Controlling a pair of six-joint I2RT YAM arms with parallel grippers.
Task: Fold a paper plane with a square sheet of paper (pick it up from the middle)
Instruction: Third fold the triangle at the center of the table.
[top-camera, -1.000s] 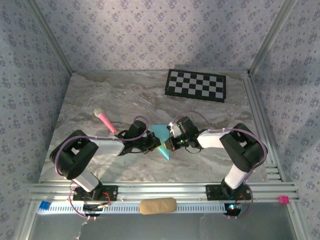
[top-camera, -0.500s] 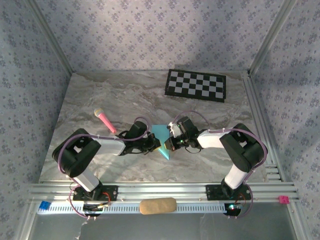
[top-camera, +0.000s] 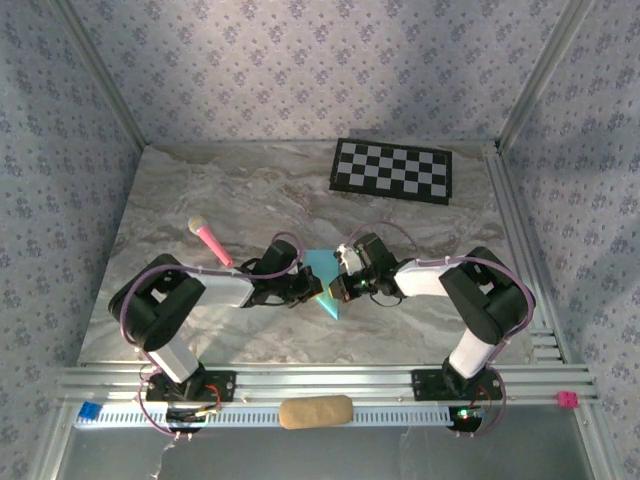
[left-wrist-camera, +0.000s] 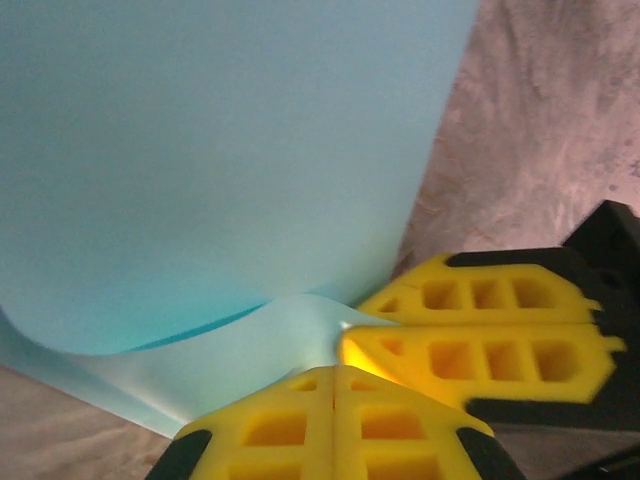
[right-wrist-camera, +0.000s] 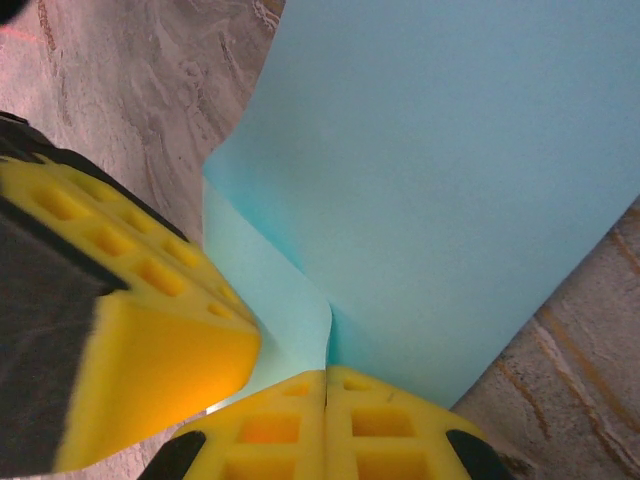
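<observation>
The square sheet of paper (top-camera: 323, 268) is light blue and lies creased at the table's middle, one corner pointing toward the near edge. My left gripper (top-camera: 312, 289) and right gripper (top-camera: 338, 288) meet tip to tip at its near part. In the left wrist view the paper (left-wrist-camera: 220, 150) curls up in two layers, and my left gripper (left-wrist-camera: 335, 372) is shut on its lower flap, with the right gripper's yellow fingers (left-wrist-camera: 480, 340) close beside. In the right wrist view a raised ridge of the paper (right-wrist-camera: 450, 170) runs into my shut right gripper (right-wrist-camera: 327, 375).
A pink marker pen (top-camera: 210, 240) lies left of the arms' meeting point. The black-and-white checkerboard mat (top-camera: 392, 170) sits at the back right. A tan pad (top-camera: 315, 411) rests on the front rail. Patterned walls close in the marble table (top-camera: 200, 190).
The left arm's elbow has shifted slightly to the right. Both grippers and the paper stay in nearly the same place.
</observation>
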